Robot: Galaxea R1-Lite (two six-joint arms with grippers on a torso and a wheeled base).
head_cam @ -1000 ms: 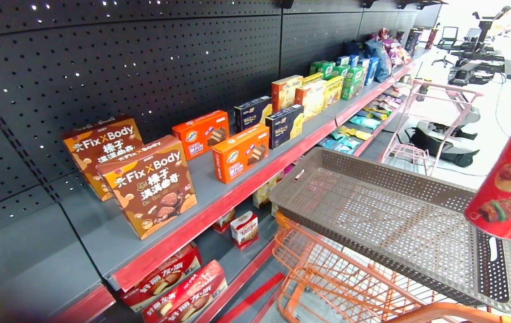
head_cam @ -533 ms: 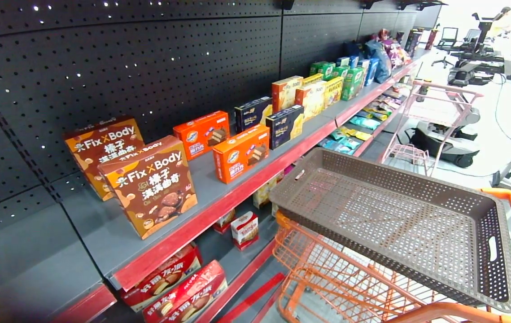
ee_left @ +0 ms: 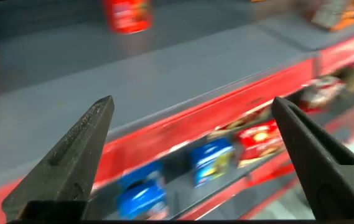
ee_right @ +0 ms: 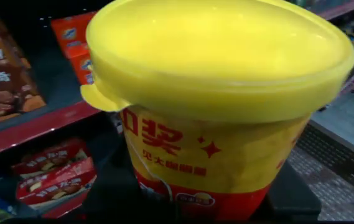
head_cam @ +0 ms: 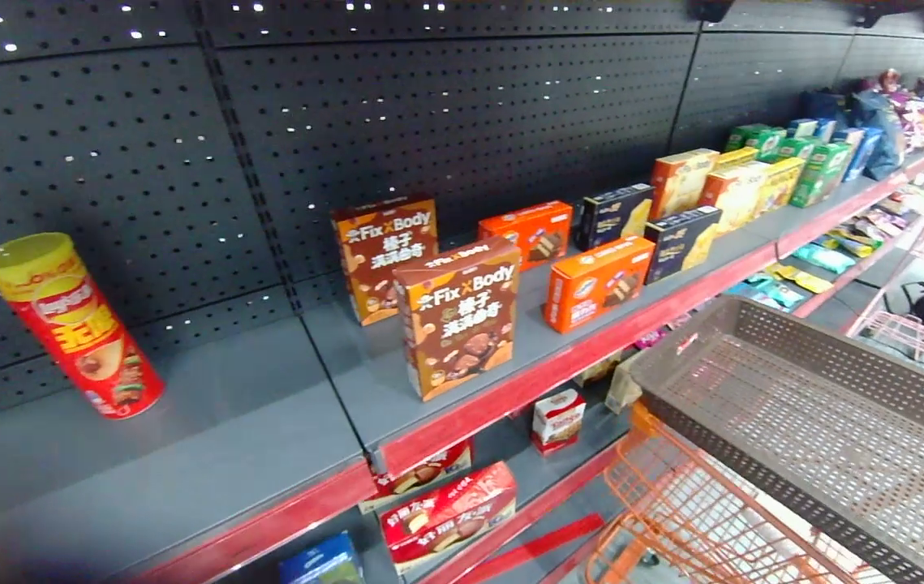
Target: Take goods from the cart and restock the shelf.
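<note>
Chip can (ee_right: 214, 112), red with yellow lid, clamped in my right gripper (ee_right: 204, 202), out in front of the shelf (head_cam: 210, 454) | second chip can (head_cam: 72, 324) on the shelf, near its back, well apart from the brown boxes (head_cam: 457, 316) standing there | my left gripper (ee_left: 192, 155) spread wide, before the shelf's red edge | cart basket (head_cam: 802, 341) beside the shelf

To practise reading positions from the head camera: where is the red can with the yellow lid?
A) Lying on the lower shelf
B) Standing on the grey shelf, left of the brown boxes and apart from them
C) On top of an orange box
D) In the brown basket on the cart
B: the red can stands on its base on the grey shelf, left of the brown boxes, with bare shelf between them.
</note>
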